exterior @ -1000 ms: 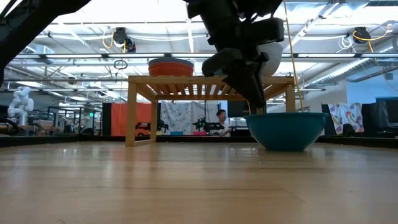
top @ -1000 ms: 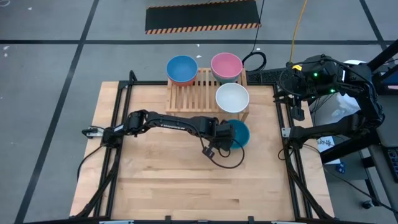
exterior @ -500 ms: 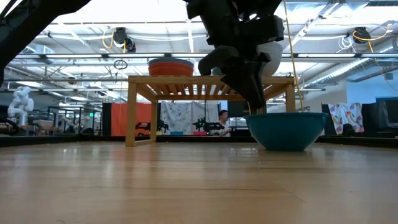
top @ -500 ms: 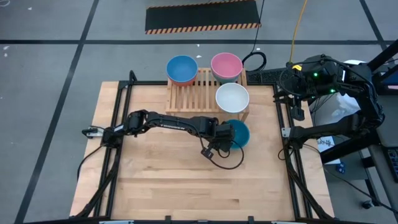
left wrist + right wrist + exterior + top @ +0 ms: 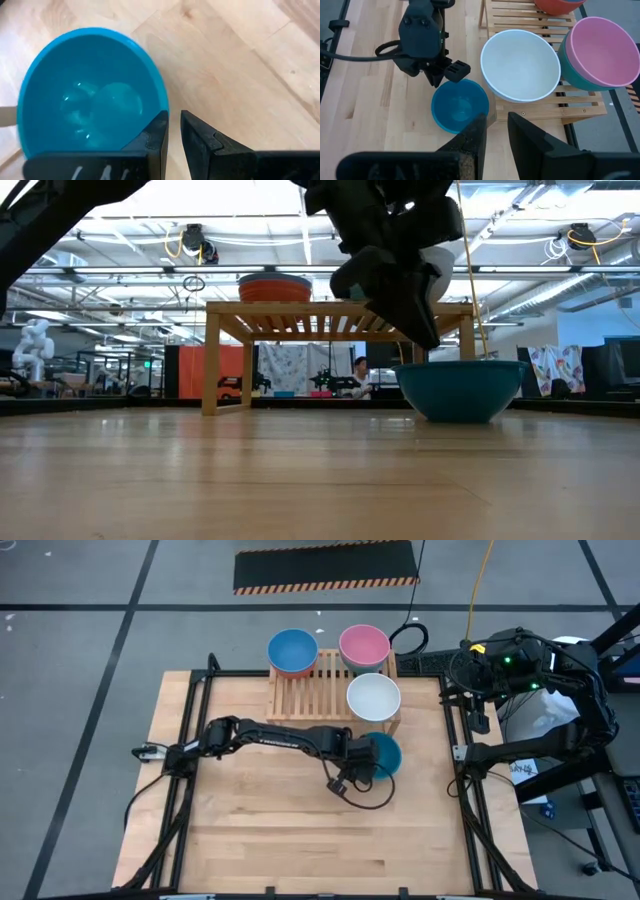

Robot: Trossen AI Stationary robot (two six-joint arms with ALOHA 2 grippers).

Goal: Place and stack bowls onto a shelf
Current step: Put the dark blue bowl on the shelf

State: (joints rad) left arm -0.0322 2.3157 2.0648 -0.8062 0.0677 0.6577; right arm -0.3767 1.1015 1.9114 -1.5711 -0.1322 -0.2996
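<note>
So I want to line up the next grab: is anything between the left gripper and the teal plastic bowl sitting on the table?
Nothing visible. The left gripper hangs right at the rim of the round teal plastic bowl, which stands on the wooden tabletop beside the slatted light-wood shelf, with only bare wood around it.

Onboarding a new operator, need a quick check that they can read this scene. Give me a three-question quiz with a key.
1. Which bowl stands on the tabletop, not on the shelf? A white, B teal, C pink.
2. True or false: the left claw hangs over the shelf, far from the teal bowl.
3. In the high view, how many bowls show open tops on the shelf?

Key: 1 B. 2 False, the left claw is at the teal bowl's rim. 3 Three: light blue, pink, white.
</note>
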